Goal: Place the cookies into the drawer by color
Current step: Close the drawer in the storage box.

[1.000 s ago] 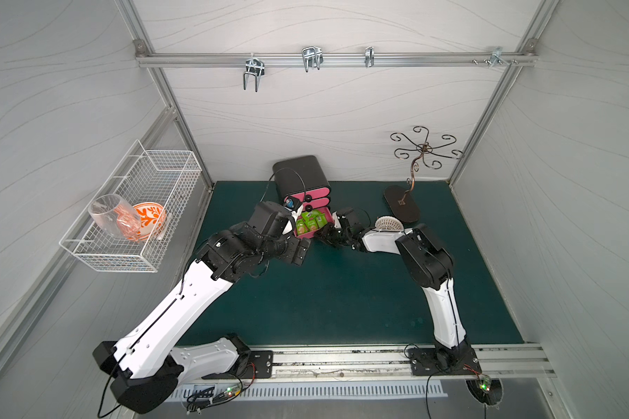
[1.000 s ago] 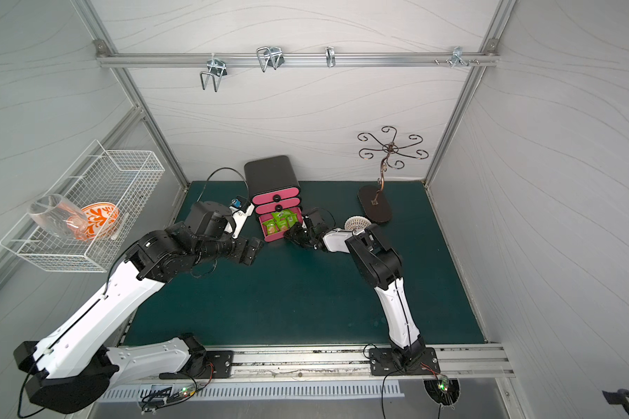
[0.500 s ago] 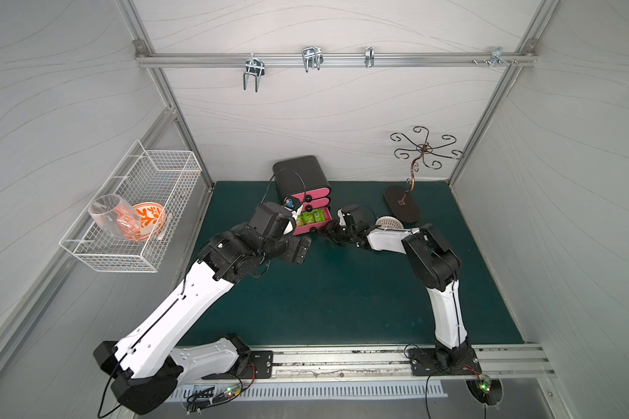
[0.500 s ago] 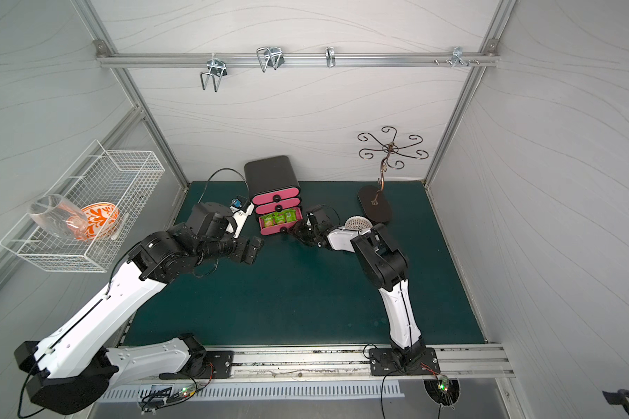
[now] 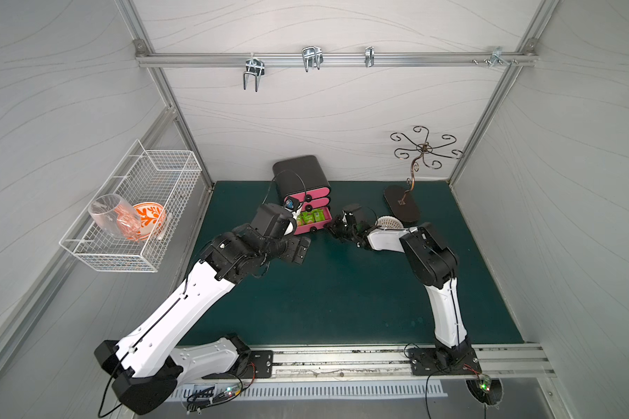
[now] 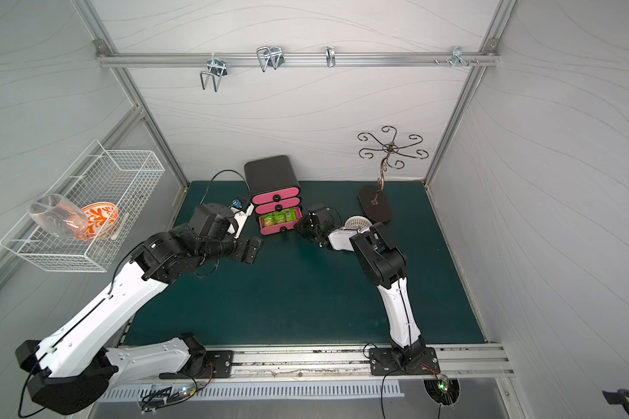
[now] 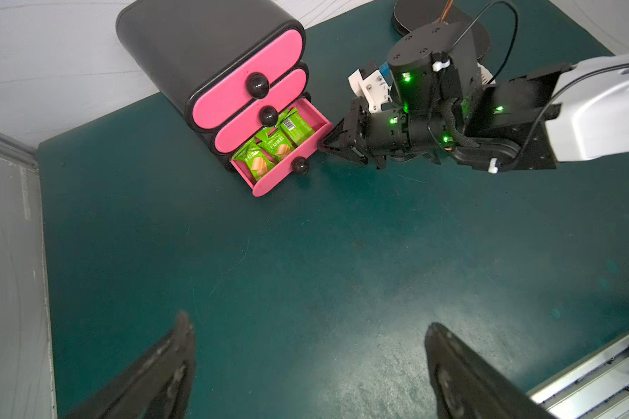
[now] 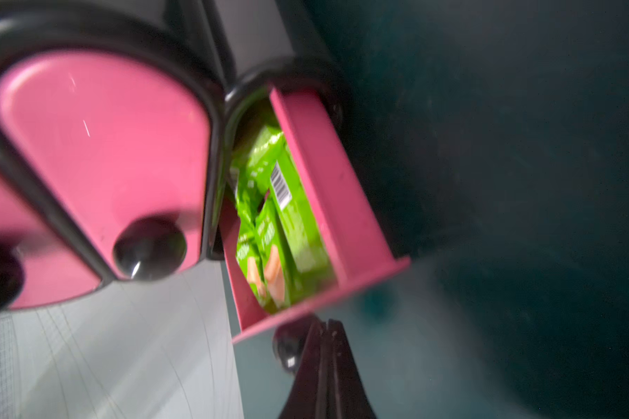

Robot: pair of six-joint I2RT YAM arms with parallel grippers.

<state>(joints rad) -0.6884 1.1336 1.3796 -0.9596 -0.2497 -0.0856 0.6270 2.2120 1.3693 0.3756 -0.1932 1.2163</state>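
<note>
A black drawer unit (image 5: 298,174) with three pink fronts stands at the back of the green mat. Its bottom drawer (image 7: 280,177) is partly out, and green cookies (image 7: 273,145) lie in it, seen in both top views (image 5: 310,217) (image 6: 278,217) and close up in the right wrist view (image 8: 276,217). My right gripper (image 7: 320,145) is shut with nothing in it. Its tips (image 8: 324,324) are at the drawer's front panel beside the black knob (image 7: 300,165). My left gripper (image 7: 307,321) hangs open over bare mat, in front of the unit.
A wire basket (image 5: 131,217) on the left wall holds a glass and an orange bowl. A metal hook stand (image 5: 402,206) is at the back right, with a white ribbed object (image 5: 389,221) next to it, behind the right arm. Hooks hang on the rail above.
The bottom drawer has slid a little further into the unit. My right gripper has gone from partly open to shut at the drawer's front. The left arm has hardly moved.
</note>
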